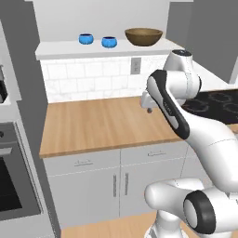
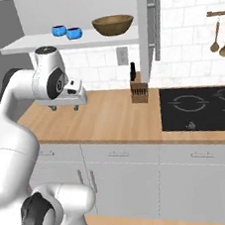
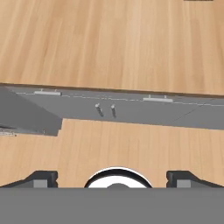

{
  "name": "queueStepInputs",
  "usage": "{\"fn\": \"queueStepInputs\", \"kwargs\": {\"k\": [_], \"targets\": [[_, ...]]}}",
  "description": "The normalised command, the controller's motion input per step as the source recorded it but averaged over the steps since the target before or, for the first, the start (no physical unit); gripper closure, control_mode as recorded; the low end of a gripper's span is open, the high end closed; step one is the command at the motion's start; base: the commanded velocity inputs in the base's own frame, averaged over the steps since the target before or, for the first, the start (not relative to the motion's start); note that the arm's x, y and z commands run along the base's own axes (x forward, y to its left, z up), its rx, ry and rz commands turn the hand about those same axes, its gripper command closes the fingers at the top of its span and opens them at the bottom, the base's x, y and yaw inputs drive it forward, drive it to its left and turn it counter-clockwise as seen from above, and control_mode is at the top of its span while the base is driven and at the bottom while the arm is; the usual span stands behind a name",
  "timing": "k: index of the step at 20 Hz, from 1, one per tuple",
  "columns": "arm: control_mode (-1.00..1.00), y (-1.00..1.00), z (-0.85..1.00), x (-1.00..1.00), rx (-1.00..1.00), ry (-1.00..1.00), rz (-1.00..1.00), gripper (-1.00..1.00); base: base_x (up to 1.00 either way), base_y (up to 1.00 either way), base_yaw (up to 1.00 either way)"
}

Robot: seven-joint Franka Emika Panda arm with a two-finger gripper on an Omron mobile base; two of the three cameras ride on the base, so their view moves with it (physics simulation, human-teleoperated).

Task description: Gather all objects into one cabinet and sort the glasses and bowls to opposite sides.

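Observation:
Two small blue vessels (image 1: pixel 86 39) (image 1: pixel 109 42) stand side by side on the white bottom board of the open cabinet (image 1: pixel 65 49), towards its left. The wide brown wooden bowl (image 1: pixel 143 36) sits to their right on the same board. From the right base view the blue vessels (image 2: pixel 59 30) (image 2: pixel 74 33) and the bowl (image 2: pixel 113 25) line up the same way. My gripper (image 2: pixel 64 108) hangs well below the cabinet, over the floor in front of the wooden counter, pointing down. It is open, and in the hand view the gripper (image 3: pixel 112 178) has its tips far apart with nothing between them.
The wooden counter (image 1: pixel 93 125) runs under the cabinet, with grey drawers and doors (image 1: pixel 116 181) below. A knife block (image 2: pixel 139 91) stands by the black cooktop (image 2: pixel 198 106). Utensils (image 2: pixel 217 36) hang on the tiled wall at right. An oven (image 1: pixel 9 181) is at far left.

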Motion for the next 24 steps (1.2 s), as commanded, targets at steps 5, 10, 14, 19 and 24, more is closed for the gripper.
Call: {"fn": "queueStepInputs", "kwargs": {"k": [5, 10, 14, 19, 24], "targets": [[1.00, 0.00, 0.00, 0.00, 0.00, 0.00, 0.00, -1.00, -0.96, -0.13, 0.00], [1.00, 0.00, 0.00, 0.00, 0.00, 0.00, 0.00, -1.00, -0.94, -0.14, 0.00], [1.00, 0.00, 0.00, 0.00, 0.00, 0.00, 0.00, -1.00, -0.37, -0.06, 0.00], [1.00, 0.00, 0.00, 0.00, 0.00, 0.00, 0.00, -1.00, 0.00, 0.00, 0.00], [1.00, 0.00, 0.00, 0.00, 0.00, 0.00, 0.00, -1.00, 0.00, -0.27, -0.01]]}}
